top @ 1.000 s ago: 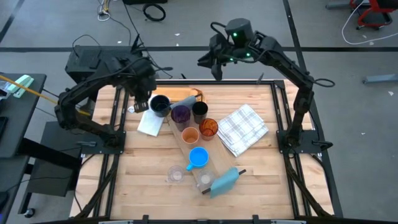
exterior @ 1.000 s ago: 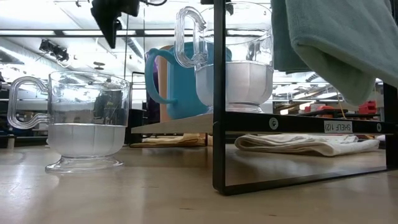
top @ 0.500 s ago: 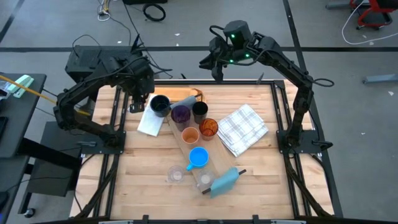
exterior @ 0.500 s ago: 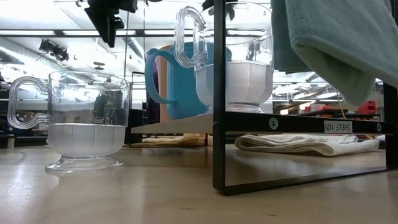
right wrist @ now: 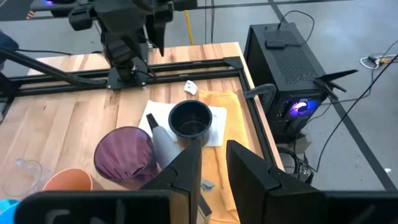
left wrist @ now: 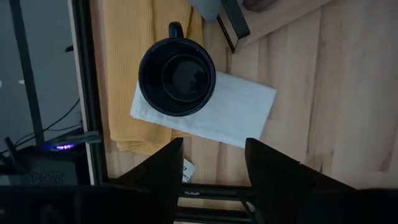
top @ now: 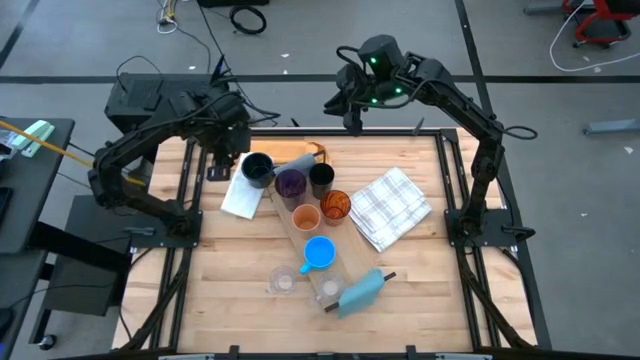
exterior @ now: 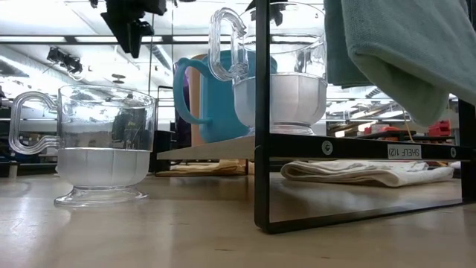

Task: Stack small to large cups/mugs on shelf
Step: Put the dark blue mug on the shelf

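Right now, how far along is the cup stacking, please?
On the shelf: purple tumbler, black cup, two orange cups, blue mug, one glass. In hand: nothing; open left gripper hovers near the navy mug, right gripper waits. Left: that mug, second glass.

A checked cloth point(top: 392, 208) is laid near the table's right edge. A white napkin point(top: 241, 198) is spread near the left edge, partly over a yellow cloth point(left wrist: 124, 93) at the far-left corner.
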Robot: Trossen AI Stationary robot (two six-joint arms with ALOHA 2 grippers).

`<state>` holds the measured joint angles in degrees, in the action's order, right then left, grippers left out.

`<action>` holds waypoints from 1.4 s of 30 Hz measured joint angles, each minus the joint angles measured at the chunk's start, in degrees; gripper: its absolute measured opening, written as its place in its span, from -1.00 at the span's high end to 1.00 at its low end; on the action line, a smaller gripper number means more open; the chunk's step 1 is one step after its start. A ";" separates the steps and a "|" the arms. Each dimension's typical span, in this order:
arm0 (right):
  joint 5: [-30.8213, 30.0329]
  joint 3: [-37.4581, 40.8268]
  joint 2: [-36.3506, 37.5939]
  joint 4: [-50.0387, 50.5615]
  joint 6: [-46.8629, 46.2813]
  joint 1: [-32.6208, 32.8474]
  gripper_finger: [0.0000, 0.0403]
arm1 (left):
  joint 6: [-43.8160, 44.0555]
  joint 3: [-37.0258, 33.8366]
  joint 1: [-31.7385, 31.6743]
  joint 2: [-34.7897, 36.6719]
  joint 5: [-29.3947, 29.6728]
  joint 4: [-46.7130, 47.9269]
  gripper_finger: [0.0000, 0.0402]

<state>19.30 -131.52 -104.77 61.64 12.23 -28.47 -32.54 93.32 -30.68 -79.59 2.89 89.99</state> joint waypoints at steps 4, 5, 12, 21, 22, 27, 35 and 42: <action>0.01 -0.02 0.00 0.19 -0.02 0.00 0.59 | -1.08 0.02 -1.12 -0.71 -0.14 0.13 0.09; 0.01 -0.02 0.00 0.23 -0.02 -0.02 0.59 | -1.17 0.01 -1.46 -1.22 -0.15 0.03 0.08; 0.01 -0.02 0.00 0.49 -0.05 0.00 0.59 | -1.94 0.00 -3.69 -6.33 -1.68 0.01 0.06; 0.07 -0.02 0.00 0.49 -1.37 0.11 0.59 | 14.26 -0.04 -8.31 -16.10 3.31 -0.20 0.05; 0.20 -0.03 0.00 0.49 -1.52 0.13 0.59 | 16.26 -0.04 -9.17 -16.99 3.33 -0.41 0.06; 0.28 -0.03 0.02 0.47 -1.92 0.15 0.59 | 22.24 -0.04 -13.33 -18.88 -0.55 -4.76 0.09; 0.28 -0.04 0.02 0.47 -1.99 0.14 0.59 | 26.81 -0.02 -14.60 -18.77 -5.16 -11.64 0.11; 0.28 -0.04 0.04 0.47 -1.97 0.14 0.59 | 31.75 -6.28 -14.56 -18.69 1.54 -13.52 0.14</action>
<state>19.57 -131.57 -104.73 62.11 10.26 -28.33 -0.79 87.04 -45.24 -98.29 4.43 76.47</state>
